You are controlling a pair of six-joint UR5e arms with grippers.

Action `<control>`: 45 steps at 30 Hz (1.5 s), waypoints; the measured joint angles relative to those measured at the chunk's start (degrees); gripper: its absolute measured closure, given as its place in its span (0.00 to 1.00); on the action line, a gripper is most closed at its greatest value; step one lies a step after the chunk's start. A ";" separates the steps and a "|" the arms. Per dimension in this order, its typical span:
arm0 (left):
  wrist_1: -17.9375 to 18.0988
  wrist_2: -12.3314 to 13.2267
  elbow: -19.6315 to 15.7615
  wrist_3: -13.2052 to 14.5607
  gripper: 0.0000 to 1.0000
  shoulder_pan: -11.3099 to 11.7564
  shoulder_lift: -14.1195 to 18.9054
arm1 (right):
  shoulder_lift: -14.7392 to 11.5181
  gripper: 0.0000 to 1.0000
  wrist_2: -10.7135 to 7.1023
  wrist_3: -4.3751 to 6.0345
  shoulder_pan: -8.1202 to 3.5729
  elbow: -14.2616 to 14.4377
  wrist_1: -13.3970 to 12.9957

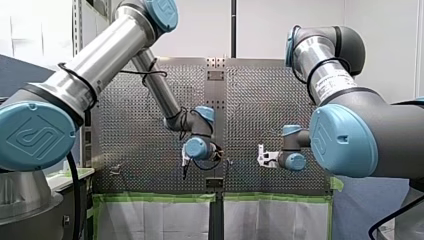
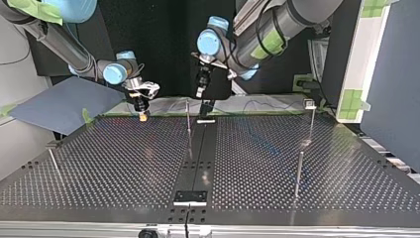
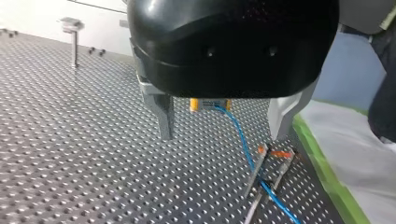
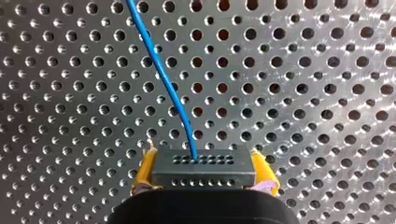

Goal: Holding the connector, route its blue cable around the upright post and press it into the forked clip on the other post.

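Observation:
In the right wrist view my right gripper (image 4: 203, 179) is shut on a dark grey connector (image 4: 203, 168), held between its yellow pads (image 4: 144, 170). A blue cable (image 4: 159, 70) leaves the connector and runs ahead over the perforated table. In the left wrist view the same connector (image 3: 209, 104) sits ahead of my left gripper (image 3: 223, 136), whose metal fingers (image 3: 164, 119) stand wide open with nothing between them. The cable (image 3: 240, 135) trails to two thin rods with orange marks (image 3: 275, 154). An upright post (image 2: 188, 119) stands mid-table in the top view.
A post with a clip head (image 2: 311, 104) stands at the top view's right, with another post (image 2: 298, 173) nearer the camera and one more (image 2: 53, 161) at the left. A dark centre strip (image 2: 198, 158) splits the table. Green tape (image 1: 155, 197) edges the table in the front view.

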 joint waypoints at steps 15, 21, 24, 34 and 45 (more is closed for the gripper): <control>-1.26 -2.53 -7.63 -6.98 0.00 -0.28 7.62 | -0.01 1.00 -0.04 0.07 -0.14 0.00 -0.57; -1.21 -2.58 -10.56 -8.07 0.00 -0.28 10.56 | 0.00 1.00 -0.03 0.09 -0.04 0.00 -0.67; -1.17 -2.53 -11.91 -8.56 0.00 -0.27 11.89 | 0.01 1.00 -0.05 0.06 -0.02 -0.02 -0.67; -0.40 -2.34 -16.92 -9.28 0.00 -0.20 16.90 | 0.00 1.00 -0.04 0.00 0.06 -0.02 -0.54; 3.21 -1.29 -22.76 -11.40 0.00 0.09 22.75 | -0.01 1.00 -0.02 0.00 0.07 0.00 -0.52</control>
